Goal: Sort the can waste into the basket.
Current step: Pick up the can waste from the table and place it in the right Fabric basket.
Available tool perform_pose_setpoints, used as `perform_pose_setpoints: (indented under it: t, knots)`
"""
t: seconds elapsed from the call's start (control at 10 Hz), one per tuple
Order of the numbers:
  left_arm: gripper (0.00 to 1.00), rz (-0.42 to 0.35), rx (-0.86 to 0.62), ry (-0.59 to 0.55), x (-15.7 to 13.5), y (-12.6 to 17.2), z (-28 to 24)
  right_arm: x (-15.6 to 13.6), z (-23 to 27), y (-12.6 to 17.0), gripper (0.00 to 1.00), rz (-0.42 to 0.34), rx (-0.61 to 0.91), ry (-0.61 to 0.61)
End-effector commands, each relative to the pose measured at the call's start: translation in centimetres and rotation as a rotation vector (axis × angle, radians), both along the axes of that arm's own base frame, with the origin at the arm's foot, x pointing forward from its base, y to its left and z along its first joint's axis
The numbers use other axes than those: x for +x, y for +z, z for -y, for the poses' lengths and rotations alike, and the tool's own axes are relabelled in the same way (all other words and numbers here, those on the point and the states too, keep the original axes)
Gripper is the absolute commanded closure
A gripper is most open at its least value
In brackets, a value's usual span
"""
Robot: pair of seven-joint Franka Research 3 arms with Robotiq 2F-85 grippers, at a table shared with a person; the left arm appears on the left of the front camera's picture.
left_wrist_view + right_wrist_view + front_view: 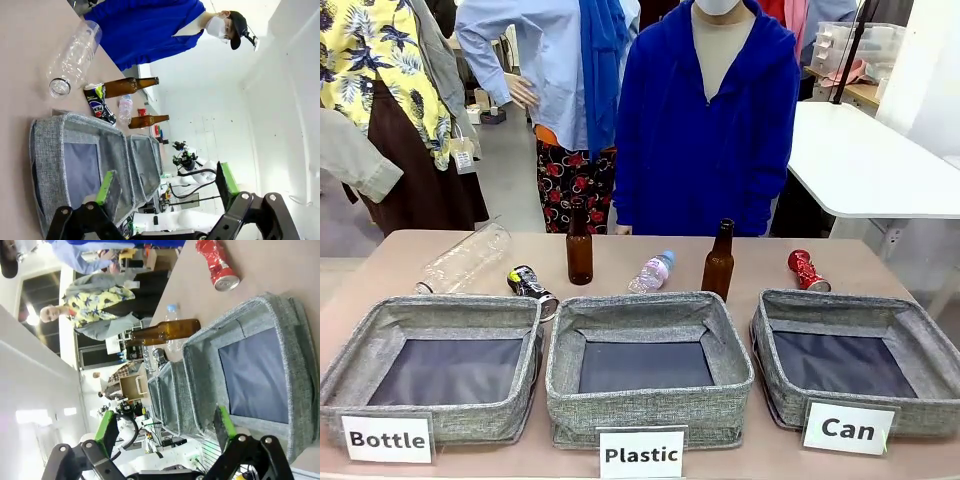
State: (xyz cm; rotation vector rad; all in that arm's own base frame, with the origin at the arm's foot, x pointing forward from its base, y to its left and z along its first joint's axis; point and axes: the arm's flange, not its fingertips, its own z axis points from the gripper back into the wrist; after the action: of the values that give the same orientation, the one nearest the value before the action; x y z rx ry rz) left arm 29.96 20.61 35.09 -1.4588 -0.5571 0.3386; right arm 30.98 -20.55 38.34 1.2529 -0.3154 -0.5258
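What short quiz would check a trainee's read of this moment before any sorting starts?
1. True or false: the red can already lies inside the Can basket.
2. Which basket is farthest from the black can? A Bottle, B Plastic, C Can.
3. Are the left gripper and the right gripper open or shut?
Key: 1 false, it lies on the table behind that basket; 2 C; 3 both open, holding nothing.

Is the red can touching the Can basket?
Apart. The right wrist view shows bare table between the red can and the basket rim.
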Motion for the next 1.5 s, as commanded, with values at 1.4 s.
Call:
perform_pose_setpoints:
  t: [1.4]
  knots:
    - [0.0,0.01,-0.014,-0.015,-1.3,-0.1,-0.7,9.4,-20.0,10.9,0.0,-0.095,-0.94,0.137]
